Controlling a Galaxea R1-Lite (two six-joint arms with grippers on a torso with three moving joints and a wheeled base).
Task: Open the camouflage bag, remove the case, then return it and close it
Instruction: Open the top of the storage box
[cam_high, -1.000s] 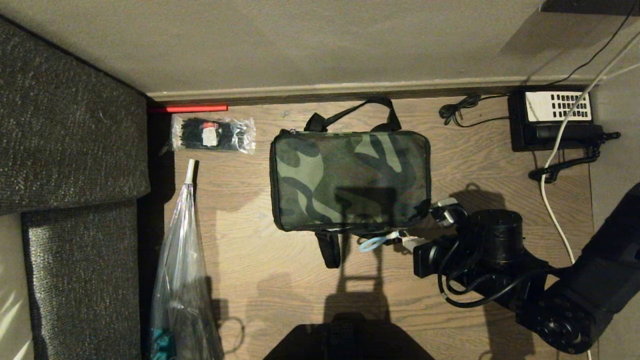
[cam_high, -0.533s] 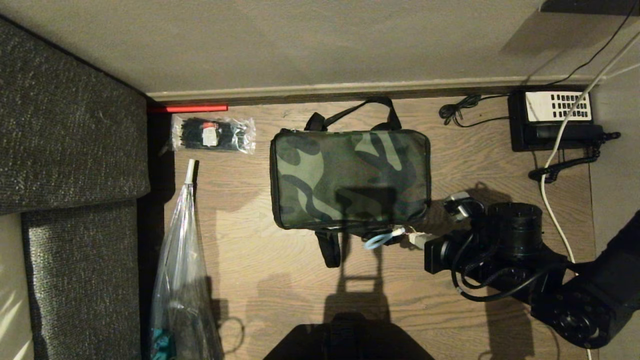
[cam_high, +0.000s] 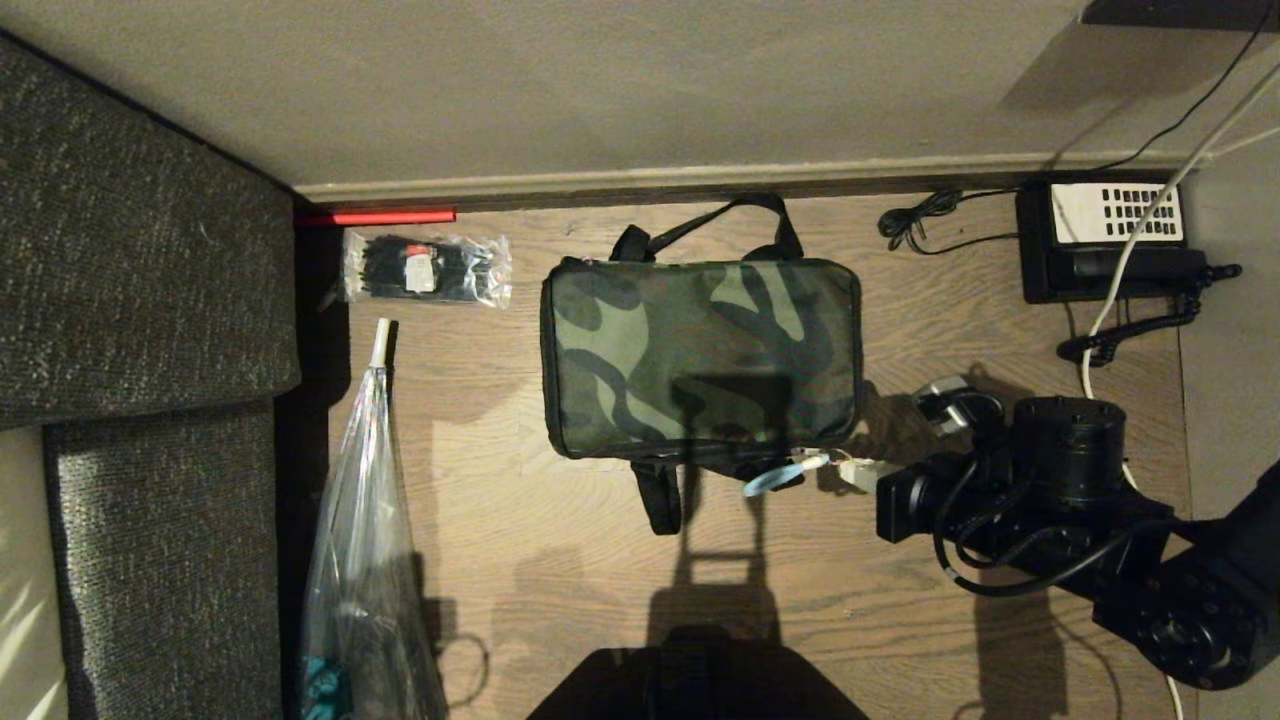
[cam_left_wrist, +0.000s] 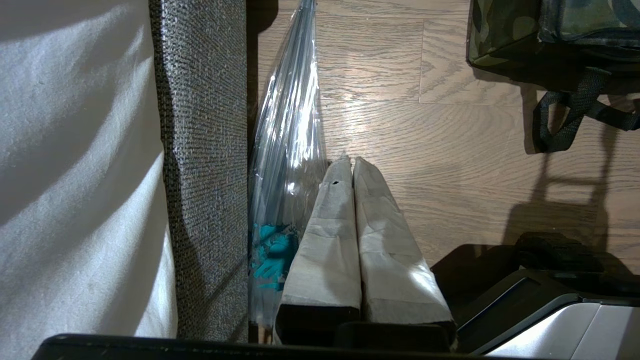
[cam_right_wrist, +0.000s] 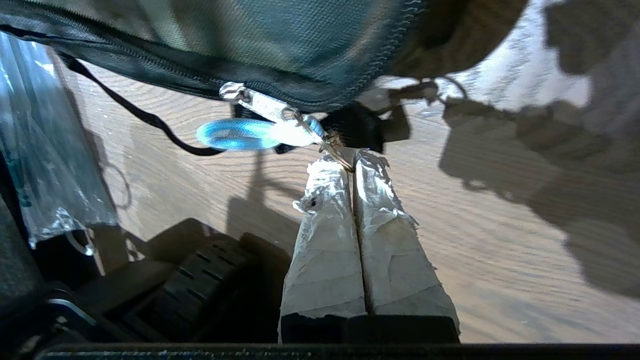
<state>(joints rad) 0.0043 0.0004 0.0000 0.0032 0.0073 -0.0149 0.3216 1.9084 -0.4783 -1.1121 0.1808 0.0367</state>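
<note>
Now right pincer (cam_right_wrist: 348, 159) pinches — boxy camouflage bag's (cam_high: 700, 355) zipper pull (cam_right_wrist: 320, 141).

The scene is viewed from the head camera almost straight down, with the wooden floor (cam_high: 500, 520) and the camouflage bag (cam_high: 700, 355) at centre and the wall at the far edge. The left wrist camera is held low over the floor at the near left, from behind the closed left tool (cam_left_wrist: 350, 162), beside the clear plastic bag (cam_left_wrist: 287, 125); the camouflage bag's near corner is shared with the head view. The right wrist camera is set very close to the bag's near right corner, behind the closed right tool (cam_right_wrist: 345, 160), where the zipper pull (cam_right_wrist: 260, 106) is seen, as in the head view.
</note>
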